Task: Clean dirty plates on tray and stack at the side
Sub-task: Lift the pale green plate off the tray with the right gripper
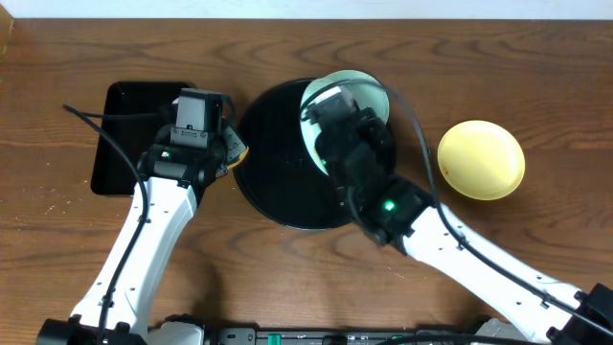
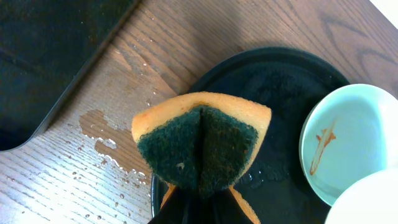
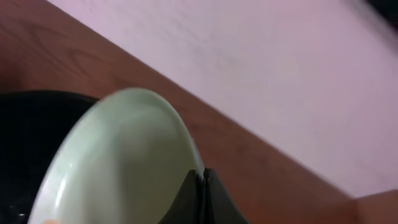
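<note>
While a folded sponge (image 2: 202,146) is pinched tight in the left gripper (image 2: 199,206) over the left rim of the tray (image 1: 268,187), no plate is being wiped. On the tray, toward the counter's far edge, a streaked plate (image 2: 345,146) lies unwashed. A second plate (image 3: 124,162) is held tilted above it, its rim clamped between the closed fingers of the right gripper (image 3: 203,186); its cleanness cannot be judged. Near the right edge a yellow plate (image 1: 481,158) is set alone, but none is clearly done, with no stack built.

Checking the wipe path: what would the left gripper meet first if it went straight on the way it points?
Probably the rim of the tray, or the wet table just beside it. The sponge it holds hangs over that edge, but depth is unclear.
</note>
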Robot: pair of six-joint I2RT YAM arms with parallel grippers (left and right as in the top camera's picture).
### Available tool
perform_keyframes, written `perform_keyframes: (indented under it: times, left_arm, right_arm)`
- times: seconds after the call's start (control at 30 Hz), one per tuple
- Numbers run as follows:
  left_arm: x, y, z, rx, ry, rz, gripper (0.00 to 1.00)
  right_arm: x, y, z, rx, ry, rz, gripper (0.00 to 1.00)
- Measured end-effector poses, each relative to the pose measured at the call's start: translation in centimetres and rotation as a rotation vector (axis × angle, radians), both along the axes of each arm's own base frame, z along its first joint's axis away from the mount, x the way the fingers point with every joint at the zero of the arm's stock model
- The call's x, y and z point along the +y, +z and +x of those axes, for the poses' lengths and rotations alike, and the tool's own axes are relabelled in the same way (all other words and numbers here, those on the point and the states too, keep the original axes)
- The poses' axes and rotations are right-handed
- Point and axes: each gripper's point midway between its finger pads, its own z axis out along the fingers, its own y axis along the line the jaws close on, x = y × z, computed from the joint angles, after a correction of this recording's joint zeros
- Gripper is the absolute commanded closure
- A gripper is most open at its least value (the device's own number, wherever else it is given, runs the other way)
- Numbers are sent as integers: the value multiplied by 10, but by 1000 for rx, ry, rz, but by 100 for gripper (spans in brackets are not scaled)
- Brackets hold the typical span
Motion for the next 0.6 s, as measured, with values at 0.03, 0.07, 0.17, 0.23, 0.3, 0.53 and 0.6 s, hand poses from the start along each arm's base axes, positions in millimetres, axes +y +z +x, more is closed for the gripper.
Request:
perform_keyframes:
  times: [0.03,0.07,0.17,0.23,0.3,0.53,0.6]
  left_arm:
    - [0,0,0,0,0,0,92]
    - [0,0,0,0,0,0,92]
    - [0,0,0,0,0,0,92]
    - [0,0,0,1,0,0,92]
    - [0,-1,-1,3,0,0,92]
    - [0,-1,-1,4,0,0,92]
    - [0,-1,-1,4,0,0,93]
  right_arm:
    - [2,3,-2,-13,7,-33,99]
    - [4,4,-4,-20,13,-52,98]
    - [8,7,-9,-33,31,-123,98]
    - [9,7,-10,-35,36,-149,98]
    - [8,7,-10,-34,36,-165,99]
    - [2,0,-11,-10,-2,-121,99]
    - [-5,-6,-10,15,-34,-80,99]
